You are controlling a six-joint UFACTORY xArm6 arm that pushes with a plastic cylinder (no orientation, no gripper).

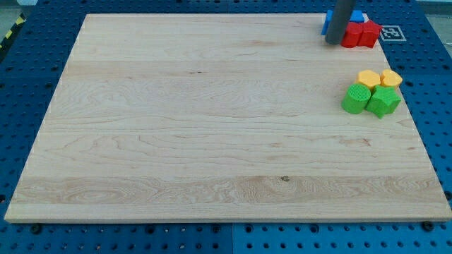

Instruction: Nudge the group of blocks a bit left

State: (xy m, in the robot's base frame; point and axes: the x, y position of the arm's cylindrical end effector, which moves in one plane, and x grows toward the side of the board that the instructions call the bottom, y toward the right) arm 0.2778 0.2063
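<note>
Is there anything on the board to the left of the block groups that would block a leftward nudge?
Nothing visible does. The board is bare left of the green blocks, yellow blocks and red blocks; my tip sits at the red blocks' left.

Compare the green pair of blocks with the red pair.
The green blocks lie at the view's right edge, lower down; the red blocks sit at the view's top right. My tip touches the red blocks' left side, well apart from the green blocks. Both pairs sit side by side on the board.

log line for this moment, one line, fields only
tip: view's top right, left of red blocks | blue block: behind them | yellow pair, green pair: right edge, below tip, untouched
</note>
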